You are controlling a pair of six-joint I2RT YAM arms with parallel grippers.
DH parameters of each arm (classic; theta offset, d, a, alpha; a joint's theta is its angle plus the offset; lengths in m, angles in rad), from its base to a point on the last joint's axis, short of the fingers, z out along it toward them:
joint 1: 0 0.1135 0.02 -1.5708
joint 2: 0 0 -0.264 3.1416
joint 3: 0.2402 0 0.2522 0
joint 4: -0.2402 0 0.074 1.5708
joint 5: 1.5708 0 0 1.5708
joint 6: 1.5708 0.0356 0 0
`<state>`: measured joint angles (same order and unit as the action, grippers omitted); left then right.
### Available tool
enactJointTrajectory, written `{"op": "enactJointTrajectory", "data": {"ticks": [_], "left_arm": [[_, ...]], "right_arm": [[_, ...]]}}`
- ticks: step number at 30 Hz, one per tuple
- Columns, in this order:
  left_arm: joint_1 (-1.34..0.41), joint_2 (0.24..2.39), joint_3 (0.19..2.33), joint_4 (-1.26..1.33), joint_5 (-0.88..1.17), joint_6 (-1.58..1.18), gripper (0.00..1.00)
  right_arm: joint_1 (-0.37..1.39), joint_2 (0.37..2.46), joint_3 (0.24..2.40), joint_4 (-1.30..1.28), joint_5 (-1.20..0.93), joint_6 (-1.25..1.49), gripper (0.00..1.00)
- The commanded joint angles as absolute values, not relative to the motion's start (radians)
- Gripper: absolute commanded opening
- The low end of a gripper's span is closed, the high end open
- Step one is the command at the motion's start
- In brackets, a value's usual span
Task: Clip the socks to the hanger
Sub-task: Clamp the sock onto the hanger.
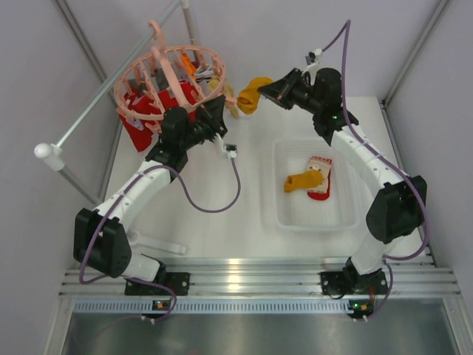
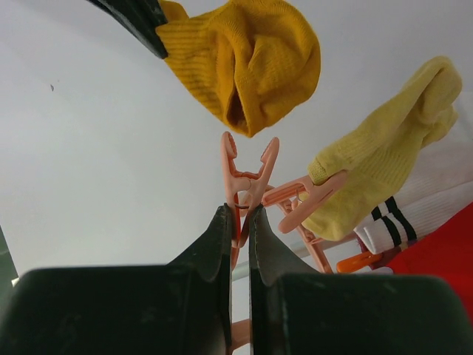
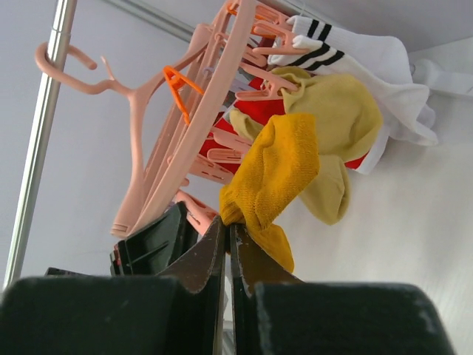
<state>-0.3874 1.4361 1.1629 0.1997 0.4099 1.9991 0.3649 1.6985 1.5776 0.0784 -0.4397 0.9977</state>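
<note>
While the right gripper [image 3: 228, 222] pinches a mustard-yellow knitted sock [image 3: 277, 174] tightly, just beside the round salmon-pink plastic hanger [image 3: 137, 148] hooked on the grey metal rail [image 3: 46, 111], the left gripper [image 2: 242, 214] squeezes one salmon-pink clip peg [image 2: 247, 174]. The peg's tips gape just beside the sock.

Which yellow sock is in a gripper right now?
The mustard sock pinched by the right gripper; the paler one hangs clipped to the hanger, another mustard one lies in the tray.

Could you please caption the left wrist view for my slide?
Left gripper pinches a pink clip peg open, mustard sock nearby.
</note>
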Motion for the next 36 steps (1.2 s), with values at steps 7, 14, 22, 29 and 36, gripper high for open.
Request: {"op": "enactJointTrajectory", "data": {"ticks": [7, 14, 22, 29, 36], "left_arm": [[-0.377, 1.453, 1.150, 0.258, 0.446, 2.065, 0.00], [-0.377, 1.466, 1.161, 0.258, 0.439, 2.077, 0.00], [-0.377, 1.471, 1.164, 0.249, 0.425, 2.088, 0.00], [-0.377, 1.470, 1.172, 0.222, 0.419, 2.097, 0.00], [-0.377, 1.477, 1.181, 0.210, 0.410, 2.100, 0.00]], "right_arm": [[0.397, 1.729, 1.669, 0.089, -0.436, 0.993, 0.00], [0.411, 1.726, 1.677, 0.094, -0.443, 1.002, 0.00], [0.422, 1.709, 1.680, 0.095, -0.445, 1.005, 0.00], [0.425, 1.712, 1.701, 0.113, -0.433, 1.023, 0.00], [0.428, 1.709, 1.710, 0.143, -0.429, 1.052, 0.00]]}}
